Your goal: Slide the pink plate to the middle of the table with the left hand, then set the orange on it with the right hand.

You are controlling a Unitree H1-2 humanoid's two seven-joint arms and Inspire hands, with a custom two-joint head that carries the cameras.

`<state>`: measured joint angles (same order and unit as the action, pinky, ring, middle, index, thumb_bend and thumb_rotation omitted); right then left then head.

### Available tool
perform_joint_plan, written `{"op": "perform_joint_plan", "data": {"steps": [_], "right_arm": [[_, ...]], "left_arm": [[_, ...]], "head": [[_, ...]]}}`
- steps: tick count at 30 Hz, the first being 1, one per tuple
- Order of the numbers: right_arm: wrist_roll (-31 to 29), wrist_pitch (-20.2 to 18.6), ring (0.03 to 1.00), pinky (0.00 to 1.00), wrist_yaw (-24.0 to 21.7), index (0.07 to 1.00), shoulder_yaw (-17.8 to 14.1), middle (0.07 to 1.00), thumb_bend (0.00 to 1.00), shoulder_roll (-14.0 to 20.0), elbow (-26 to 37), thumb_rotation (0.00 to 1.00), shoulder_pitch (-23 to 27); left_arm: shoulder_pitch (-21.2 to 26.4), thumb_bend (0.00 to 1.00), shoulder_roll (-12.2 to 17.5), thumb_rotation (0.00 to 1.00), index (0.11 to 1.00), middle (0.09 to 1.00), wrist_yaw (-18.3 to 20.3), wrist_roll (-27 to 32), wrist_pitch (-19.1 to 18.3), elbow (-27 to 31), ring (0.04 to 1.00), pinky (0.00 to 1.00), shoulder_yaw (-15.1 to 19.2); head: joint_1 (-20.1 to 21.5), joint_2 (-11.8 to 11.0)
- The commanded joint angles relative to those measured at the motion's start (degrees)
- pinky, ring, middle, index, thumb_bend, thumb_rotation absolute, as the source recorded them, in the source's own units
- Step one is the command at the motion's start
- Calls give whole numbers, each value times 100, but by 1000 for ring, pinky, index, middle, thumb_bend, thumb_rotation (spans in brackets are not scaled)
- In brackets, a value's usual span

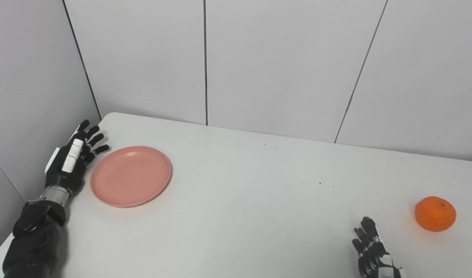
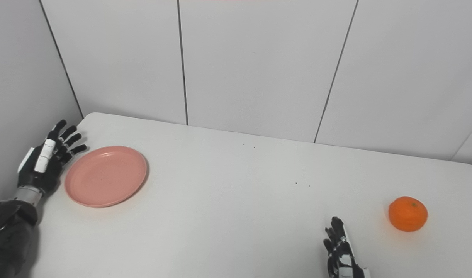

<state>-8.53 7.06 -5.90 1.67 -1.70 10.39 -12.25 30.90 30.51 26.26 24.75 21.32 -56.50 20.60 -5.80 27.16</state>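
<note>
Pink plate [image 1: 130, 176] lies on the tabletop [image 1: 251, 200], just right of the empty, spread-fingered left robot hand [image 1: 72, 160]; likely light, stiff, slick: push its left rim. Orange [image 1: 435, 213] sits far right of the plate, the right robot hand [image 1: 373, 251] nearby, holding nothing.

You can only see the fingers and part of the back of the right hand [image 1: 373, 251]; the bottom edge cuts off its wrist and arm. The left arm [image 2: 6, 235] is cut off there too.

One round pink plastic plate [image 1: 130, 176], one orange fruit [image 1: 435, 213] and two black robot hands, left [image 1: 74, 158] and right [image 1: 373, 251], on one white bench [image 1: 259, 200].
</note>
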Motion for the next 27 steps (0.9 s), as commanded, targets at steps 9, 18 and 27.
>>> {"op": "perform_joint_plan", "data": {"steps": [9,18,27], "right_arm": [[-90,-204,1000,1000,-16,953,60,995,935,-52,-379,1000,-299],[-70,-219,1000,996,-10,957,65,995,931,-40,-378,1000,-291],[-25,-218,1000,985,8,958,81,993,922,-55,-363,1000,-295]], "left_arm": [[475,1000,261,717,926,888,173,-306,559,-1170,885,766,30],[467,1000,237,727,923,873,335,-441,558,-1359,854,722,163],[301,1000,62,722,922,902,273,-437,560,-1050,874,755,166]], "head": [[25,29],[32,28],[64,61]]}}
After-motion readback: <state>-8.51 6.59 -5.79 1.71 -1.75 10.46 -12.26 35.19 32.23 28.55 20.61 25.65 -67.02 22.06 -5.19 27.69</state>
